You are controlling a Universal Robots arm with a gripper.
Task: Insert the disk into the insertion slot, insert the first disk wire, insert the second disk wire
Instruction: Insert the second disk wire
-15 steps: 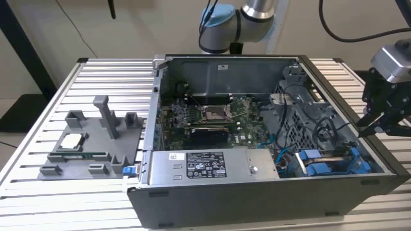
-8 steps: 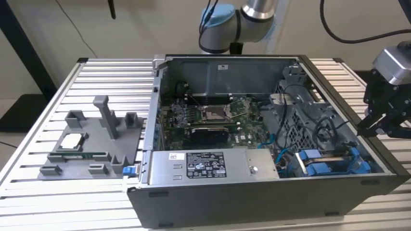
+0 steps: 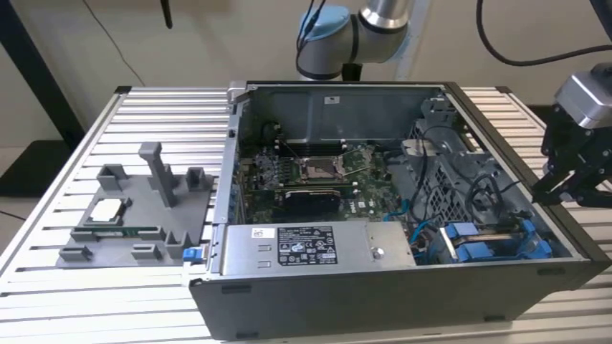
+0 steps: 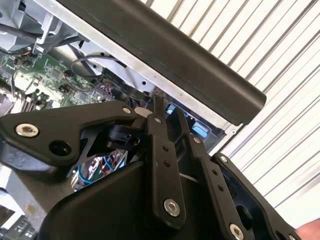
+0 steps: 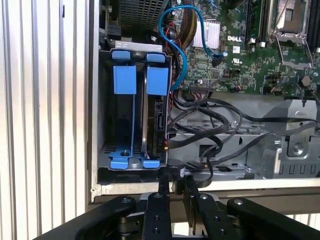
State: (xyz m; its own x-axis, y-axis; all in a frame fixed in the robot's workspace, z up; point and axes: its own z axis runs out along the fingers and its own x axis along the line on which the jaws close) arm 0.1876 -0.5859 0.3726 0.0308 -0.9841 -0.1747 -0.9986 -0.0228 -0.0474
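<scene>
The disk (image 5: 158, 117) stands on edge inside the insertion slot (image 5: 103, 110), a grey bay with blue clips (image 5: 156, 80) at the case's corner. Its connector edge faces the black disk wires (image 5: 215, 142) looping beside the bay. My gripper (image 5: 175, 182) hovers over the case wall just past the bay, its fingers drawn close together but still part open. In the exterior view the gripper (image 3: 564, 197) hangs above the case's wall on that view's right, beside the slot (image 3: 488, 240). The second wrist view shows the gripper (image 4: 165, 112) over the case rim.
The open computer case holds a motherboard (image 3: 306, 175) and a grey labelled power-supply box (image 3: 306, 247). A grey fixture tray with posts (image 3: 134, 215) lies on the slatted table (image 3: 163, 107) at the exterior view's left. A blue cable (image 5: 177, 45) arcs above the bay.
</scene>
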